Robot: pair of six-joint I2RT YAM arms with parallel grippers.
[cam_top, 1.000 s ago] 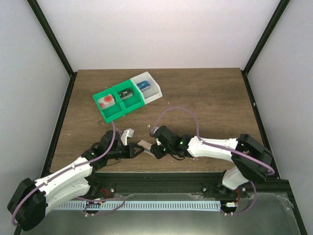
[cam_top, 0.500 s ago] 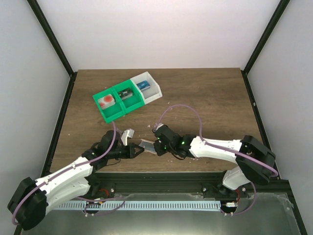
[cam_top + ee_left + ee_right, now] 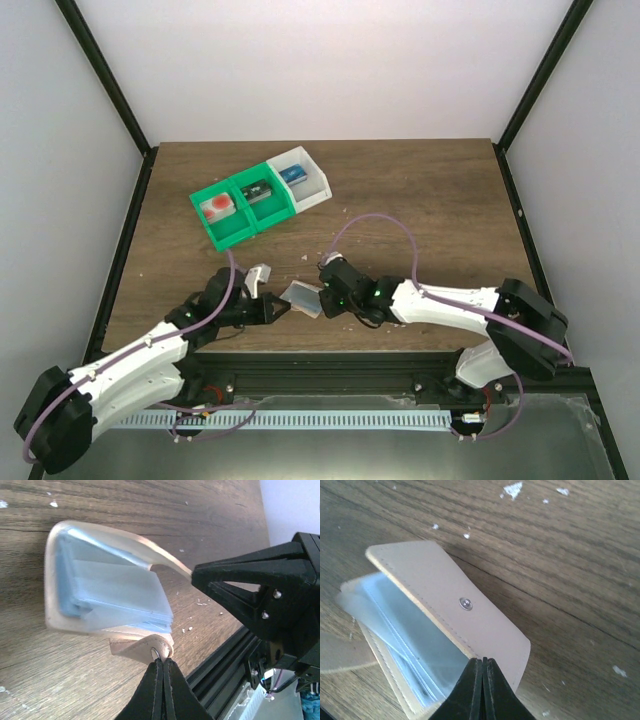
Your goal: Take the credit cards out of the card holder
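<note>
The card holder [image 3: 299, 296] hangs half open between my two grippers near the table's front edge. My left gripper [image 3: 162, 660] is shut on the holder's small tan tab [image 3: 142, 647], right at its snap ring. My right gripper [image 3: 483, 661] is shut on the edge of the tan cover flap [image 3: 465, 615], below its snap stud. Between the covers fans a stack of clear pale blue sleeves [image 3: 120, 592]. Darker blue, which looks like the credit cards [image 3: 67, 587], shows through them. In the top view the left gripper [image 3: 281, 308] and right gripper [image 3: 319, 300] flank the holder.
At the back left stands a green bin [image 3: 212, 232] with a red-orange item [image 3: 217, 207] and a dark item [image 3: 260, 190]. A white bin [image 3: 316, 184] with a blue item [image 3: 292, 173] adjoins it. A black rail [image 3: 330, 362] runs along the table's near edge. White crumbs dot the wood.
My right gripper has shut on the cover flap and drawn it to the right. The holder now spreads wider. My left gripper keeps its grip on the tab.
</note>
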